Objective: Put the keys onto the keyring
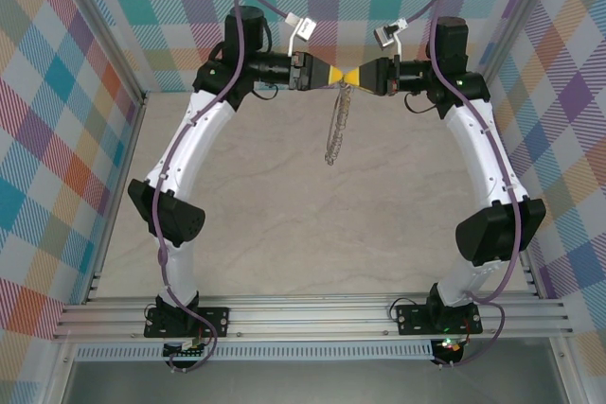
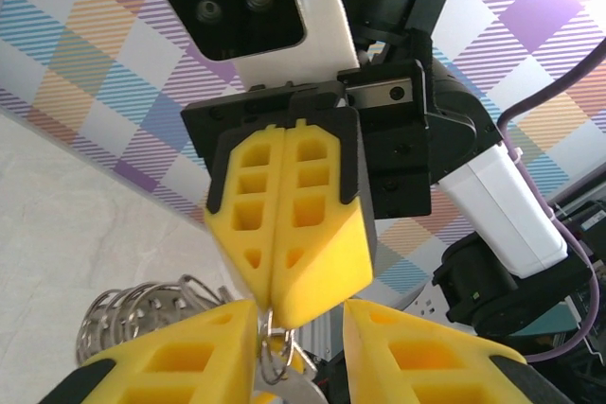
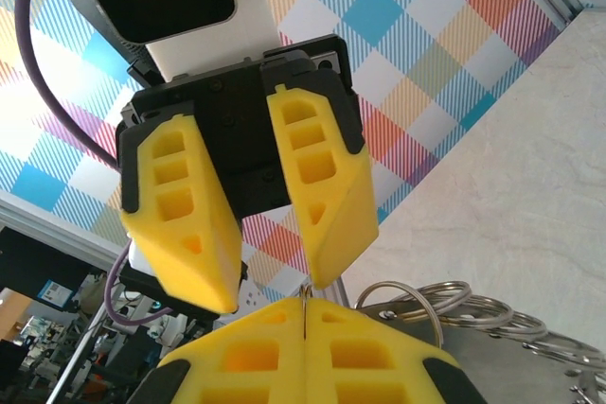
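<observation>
The right claw (image 1: 359, 75) pinched the floppy, loop-edged grey metal keyring (image 1: 336, 130), dangling over the open, pale marbled surface (image 1: 284, 224). The left claw (image 1: 338, 75), yellow wedges, stood spread.

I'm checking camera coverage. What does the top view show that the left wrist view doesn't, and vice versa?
Top view: the left arm and right arm whole, from the base rail up, and the keyring hanging its full length above the table. Left wrist view: close up, the right gripper shut on a keyring loop, between the left gripper's parted fingers. Both: the two grippers tip to tip, keyring at the meeting point.
</observation>
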`<action>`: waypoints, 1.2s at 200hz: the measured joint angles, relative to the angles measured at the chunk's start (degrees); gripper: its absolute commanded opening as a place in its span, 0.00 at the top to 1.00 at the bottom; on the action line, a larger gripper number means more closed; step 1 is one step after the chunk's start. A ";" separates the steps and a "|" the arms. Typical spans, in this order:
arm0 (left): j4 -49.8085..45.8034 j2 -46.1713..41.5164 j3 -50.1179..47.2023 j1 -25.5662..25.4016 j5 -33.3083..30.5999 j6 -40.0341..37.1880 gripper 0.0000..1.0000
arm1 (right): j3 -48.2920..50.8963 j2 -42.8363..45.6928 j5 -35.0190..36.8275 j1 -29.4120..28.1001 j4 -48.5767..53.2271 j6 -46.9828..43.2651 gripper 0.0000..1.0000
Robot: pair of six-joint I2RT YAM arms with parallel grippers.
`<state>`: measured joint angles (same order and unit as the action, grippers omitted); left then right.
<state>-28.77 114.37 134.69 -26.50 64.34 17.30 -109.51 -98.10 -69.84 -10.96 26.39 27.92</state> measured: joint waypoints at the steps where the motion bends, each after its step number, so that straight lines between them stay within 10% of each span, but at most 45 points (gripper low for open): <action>1: 0.00 0.02 0.02 0.00 0.02 0.00 0.70 | 0.00 0.00 -0.04 0.00 -0.04 0.04 1.00; 97: -1.16 0.57 0.15 -0.46 0.35 -0.24 0.71 | 1.33 -0.11 -0.37 0.00 -1.33 0.31 1.00; 240: -3.23 0.76 0.15 -0.24 0.31 -2.23 1.00 | 2.45 -0.09 -1.88 0.00 -3.76 2.36 1.00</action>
<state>-32.01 115.13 134.85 -26.74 64.64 15.07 -107.07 -98.19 -71.72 -10.96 22.63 30.28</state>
